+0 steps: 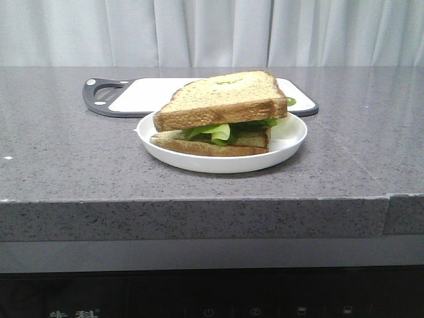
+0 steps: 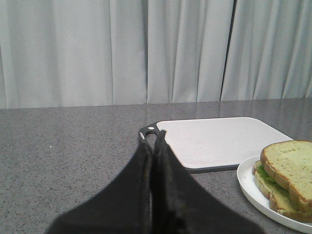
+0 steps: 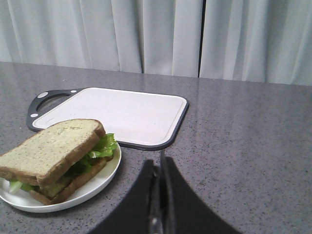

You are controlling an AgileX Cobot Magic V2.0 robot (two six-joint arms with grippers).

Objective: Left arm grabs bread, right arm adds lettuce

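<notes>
A white plate (image 1: pixel 291 142) in the middle of the counter holds a sandwich. The thick bread (image 1: pixel 222 99) lies on top, tilted, over green lettuce (image 1: pixel 218 131) and a thinner lower slice (image 1: pixel 212 147). The bread (image 2: pixel 292 163) and lettuce (image 2: pixel 263 171) also show in the left wrist view, and the bread (image 3: pixel 51 146) and lettuce (image 3: pixel 102 145) in the right wrist view. My left gripper (image 2: pixel 152 141) is shut and empty, off to the left of the plate (image 2: pixel 253 192). My right gripper (image 3: pixel 159 163) is shut and empty, right of the plate (image 3: pixel 97 183). Neither arm shows in the front view.
A white cutting board (image 1: pixel 142 93) with a dark rim and handle lies behind the plate; it also shows in the left wrist view (image 2: pixel 219 139) and the right wrist view (image 3: pixel 117 114). White curtains hang at the back. The counter's front edge (image 1: pixel 199 199) runs across the front view.
</notes>
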